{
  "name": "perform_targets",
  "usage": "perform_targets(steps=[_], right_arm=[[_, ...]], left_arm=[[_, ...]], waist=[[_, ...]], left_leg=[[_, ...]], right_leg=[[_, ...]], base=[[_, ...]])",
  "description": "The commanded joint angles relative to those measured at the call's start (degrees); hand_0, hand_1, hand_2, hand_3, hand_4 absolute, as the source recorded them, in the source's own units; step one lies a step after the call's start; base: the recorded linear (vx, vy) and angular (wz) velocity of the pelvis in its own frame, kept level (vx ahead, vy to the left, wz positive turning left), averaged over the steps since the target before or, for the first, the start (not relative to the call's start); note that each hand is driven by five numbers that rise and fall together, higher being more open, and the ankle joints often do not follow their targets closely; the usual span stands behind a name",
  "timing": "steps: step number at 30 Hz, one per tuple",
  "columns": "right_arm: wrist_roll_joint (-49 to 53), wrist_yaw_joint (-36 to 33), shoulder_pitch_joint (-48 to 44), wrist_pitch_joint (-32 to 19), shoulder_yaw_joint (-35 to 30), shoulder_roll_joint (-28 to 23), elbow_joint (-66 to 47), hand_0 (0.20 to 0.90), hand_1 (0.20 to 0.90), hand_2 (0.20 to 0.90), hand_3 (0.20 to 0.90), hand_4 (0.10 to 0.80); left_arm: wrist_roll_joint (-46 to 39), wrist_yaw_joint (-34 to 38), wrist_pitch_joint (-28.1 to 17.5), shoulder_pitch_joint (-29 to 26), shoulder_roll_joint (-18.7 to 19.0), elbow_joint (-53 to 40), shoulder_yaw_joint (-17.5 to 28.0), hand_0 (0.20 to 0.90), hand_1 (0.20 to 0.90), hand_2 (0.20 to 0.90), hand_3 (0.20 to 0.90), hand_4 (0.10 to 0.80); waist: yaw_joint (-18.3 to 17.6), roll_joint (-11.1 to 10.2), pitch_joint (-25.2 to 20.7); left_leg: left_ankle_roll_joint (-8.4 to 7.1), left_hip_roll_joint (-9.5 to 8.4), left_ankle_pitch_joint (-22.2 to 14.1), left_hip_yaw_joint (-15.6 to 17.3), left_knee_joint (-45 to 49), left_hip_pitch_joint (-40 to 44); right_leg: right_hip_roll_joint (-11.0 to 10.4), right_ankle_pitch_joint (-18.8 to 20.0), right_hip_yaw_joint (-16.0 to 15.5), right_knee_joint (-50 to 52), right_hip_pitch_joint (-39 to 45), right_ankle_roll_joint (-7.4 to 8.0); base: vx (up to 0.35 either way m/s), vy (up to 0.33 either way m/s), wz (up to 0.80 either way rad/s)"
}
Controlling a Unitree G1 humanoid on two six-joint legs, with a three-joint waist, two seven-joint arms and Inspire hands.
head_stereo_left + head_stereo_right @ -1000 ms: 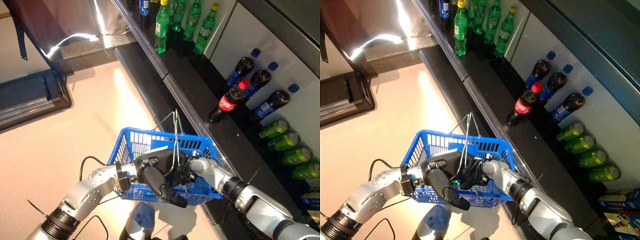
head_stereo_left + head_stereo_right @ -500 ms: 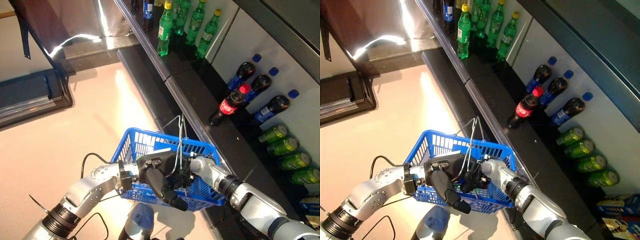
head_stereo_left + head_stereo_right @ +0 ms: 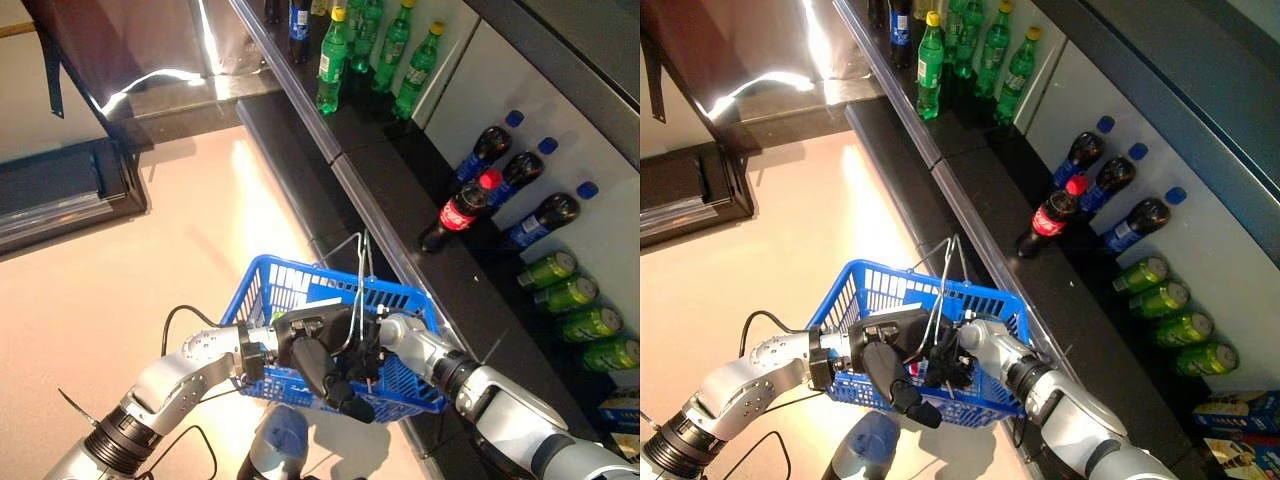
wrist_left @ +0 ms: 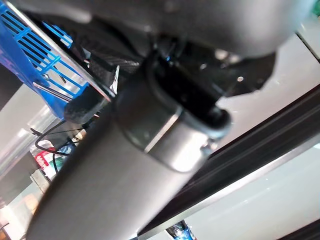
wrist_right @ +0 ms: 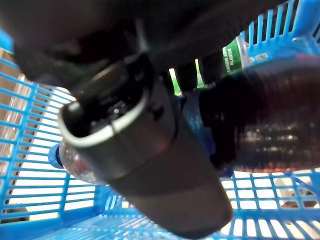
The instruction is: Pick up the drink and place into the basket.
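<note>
**Dark drink bottle inside the blue basket**

We see our right hand (image 3: 952,352) reaching down into the blue basket (image 3: 268,291), its fingers opening beside a dark drink bottle (image 5: 260,132) that lies within the basket walls. Our left hand (image 3: 318,352) is clenched on the wire handle (image 3: 358,262), carrying the basket beside the shelf (image 3: 400,215).

Blue basket (image 3: 865,290) hangs over pale floor (image 3: 760,230), just beside dark shelf (image 3: 980,190) edge. Left hand (image 3: 885,350) at basket's near rim by wire handles (image 3: 945,265); fingers' state unclear. Right hand (image 3: 952,352) reaches inside basket, fingers hidden. On shelf beyond basket: green bottles (image 3: 928,52), red-capped cola bottle (image 3: 1048,215), blue-capped dark bottles (image 3: 1080,152), green cans (image 3: 1160,297).
</note>
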Motion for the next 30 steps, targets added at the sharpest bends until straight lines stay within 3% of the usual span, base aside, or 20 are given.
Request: perform_targets(steps=[1,13,18,19,20,30], right_arm=[[2.12,-0.13,2.21,-1.31,3.69,3.88,2.7,0.9,0.9,0.9,0.9,0.8],[7.45,-9.38,5.15,-0.76,-1.76,-1.25,-7.18,0.9,0.9,0.9,0.9,0.8],[7.4,-10.97,7.99,-1.41,-3.74,-5.21,-15.4,0.9,0.9,0.9,0.9,0.8],[7.57,-11.08,8.09,-1.43,-3.74,-5.4,-16.03,0.9,0.9,0.9,0.9,0.8],[7.71,-11.74,8.24,-1.51,-4.22,-6.18,-17.45,0.9,0.9,0.9,0.9,0.8],[8.65,-14.2,10.7,-2.12,-9.31,-9.12,-25.03,0.9,0.9,0.9,0.9,0.8]], left_arm=[[-14.52,-10.9,-15.82,-11.88,-17.85,-22.43,0.11,0.3,0.3,0.3,0.2,0.1],[-11.67,-8.73,-19.74,-8.45,-15.81,-21.53,3.89,0.3,0.3,0.3,0.2,0.1],[-11.12,-8.5,-22.24,-6.08,-14.72,-21.12,6.51,0.3,0.3,0.3,0.2,0.1],[-11.0,-8.38,-22.44,-5.91,-14.6,-21.0,6.75,0.3,0.3,0.3,0.2,0.1],[-10.55,-7.39,-23.2,-5.85,-14.51,-20.91,6.89,0.3,0.3,0.3,0.2,0.1],[-6.62,-1.36,-26.67,-3.5,-14.92,-19.11,10.41,0.3,0.3,0.3,0.2,0.1]], waist=[[0.64,1.26,-16.09],[-0.83,1.69,-15.79],[-2.42,2.15,-15.34],[-2.56,1.88,-15.43],[-2.93,2.13,-15.26],[-4.83,2.42,-15.15]], left_leg=[[-0.63,1.02,-4.83,-0.43,-2.11,4.54],[-0.4,1.01,-4.72,0.66,-2.11,4.61],[0.13,0.83,-3.55,2.08,-2.11,4.27],[-0.34,1.22,-4.81,2.19,-2.11,4.81],[0.13,0.9,-3.56,2.49,-2.11,4.29],[0.27,1.3,-3.78,4.45,-2.11,4.8]], right_leg=[[2.75,1.1,1.81,0.78,-1.51,-4.5],[2.62,1.25,2.58,1.06,-1.8,-4.27],[2.09,2.68,2.63,1.03,-2.5,-4.21],[2.47,1.58,3.54,0.82,-2.0,-3.97],[2.07,2.77,2.81,0.93,-2.54,-4.13],[1.91,2.82,4.08,0.77,-2.62,-3.9]], base=[[0.0,0.0,0.0],[0.0,0.0,0.0],[-0.035,0.03,-0.08],[-0.095,0.082,-0.23],[-0.022,0.01,-0.14],[-0.012,0.009,-0.03]])
